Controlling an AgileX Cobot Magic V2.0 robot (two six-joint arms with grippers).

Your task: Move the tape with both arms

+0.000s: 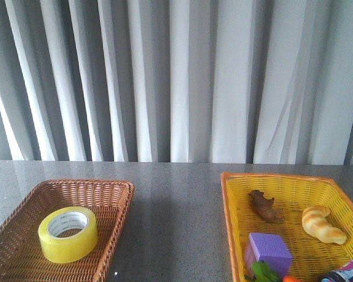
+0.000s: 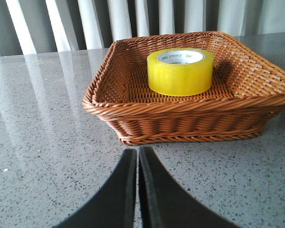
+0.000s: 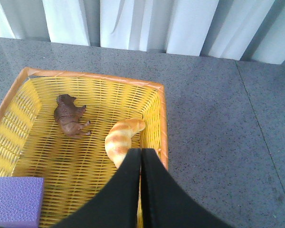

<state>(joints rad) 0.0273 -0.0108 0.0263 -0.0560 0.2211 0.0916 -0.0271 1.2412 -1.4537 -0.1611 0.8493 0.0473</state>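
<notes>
The tape (image 1: 68,234), a wide yellow roll with a white printed core, lies flat in the brown wicker basket (image 1: 109,194) at the table's left. The left wrist view shows the tape (image 2: 180,71) in that basket (image 2: 190,121), beyond my left gripper (image 2: 137,151), which is shut and empty over bare table short of the basket's rim. My right gripper (image 3: 141,152) is shut and empty above the yellow basket (image 3: 90,85), close to its side rim. Neither gripper nor either of the arms shows in the front view.
The yellow basket (image 1: 235,200) at the right holds a brown animal figure (image 1: 266,206), a croissant (image 1: 322,224), a purple block (image 1: 268,251) and small items at the front edge. Grey stone table (image 1: 176,194) lies between the baskets. Curtains hang behind.
</notes>
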